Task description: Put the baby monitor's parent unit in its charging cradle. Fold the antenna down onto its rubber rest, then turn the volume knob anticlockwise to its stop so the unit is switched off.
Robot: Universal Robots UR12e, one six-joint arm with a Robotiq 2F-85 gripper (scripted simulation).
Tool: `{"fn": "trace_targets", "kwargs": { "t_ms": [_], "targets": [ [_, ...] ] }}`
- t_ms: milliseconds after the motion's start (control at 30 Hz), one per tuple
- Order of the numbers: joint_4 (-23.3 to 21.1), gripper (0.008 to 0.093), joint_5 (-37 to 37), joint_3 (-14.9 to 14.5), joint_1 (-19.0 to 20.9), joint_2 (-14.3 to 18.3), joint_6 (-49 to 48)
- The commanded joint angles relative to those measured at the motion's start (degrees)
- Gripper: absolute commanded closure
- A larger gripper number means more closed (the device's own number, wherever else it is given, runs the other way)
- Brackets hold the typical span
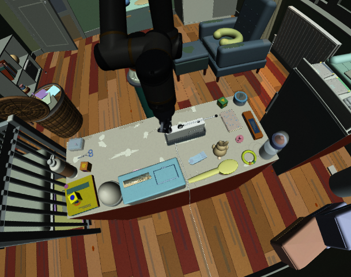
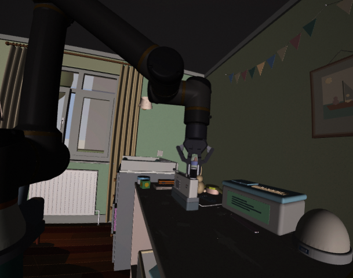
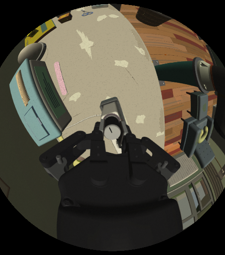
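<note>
Most of the parent unit (image 1: 189,128) is hidden below my fingers in the wrist camera; it stands upright in its grey charging cradle (image 2: 185,200) at the middle of the table. Its antenna (image 1: 203,119) lies folded down along the unit's top, its black tip pointing right. The round white volume knob (image 3: 110,132), marked with a dark line, sits on the unit's left end, and my gripper (image 3: 112,136) is open around that knob from above. The arm comes straight down over the table's far edge.
The table's far edge lies just behind the cradle. A blue box (image 1: 152,180) and a dome (image 1: 109,193) sit near the front edge. A toy figure (image 1: 220,148), a yellow brush (image 1: 214,171), a ring (image 1: 248,157) and a bottle (image 1: 273,144) lie to the right.
</note>
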Motion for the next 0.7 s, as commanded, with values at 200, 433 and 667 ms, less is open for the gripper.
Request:
{"fn": "trace_targets", "kwargs": {
  "t_ms": [200, 433, 667],
  "targets": [
    [0.0, 0.0934, 0.0, 0.0, 0.0, 0.0, -6.5],
    [0.0, 0.0934, 0.0, 0.0, 0.0, 0.0, -13.1],
    [0.0, 0.0934, 0.0, 0.0, 0.0, 0.0, -19.8]
  ]
}}
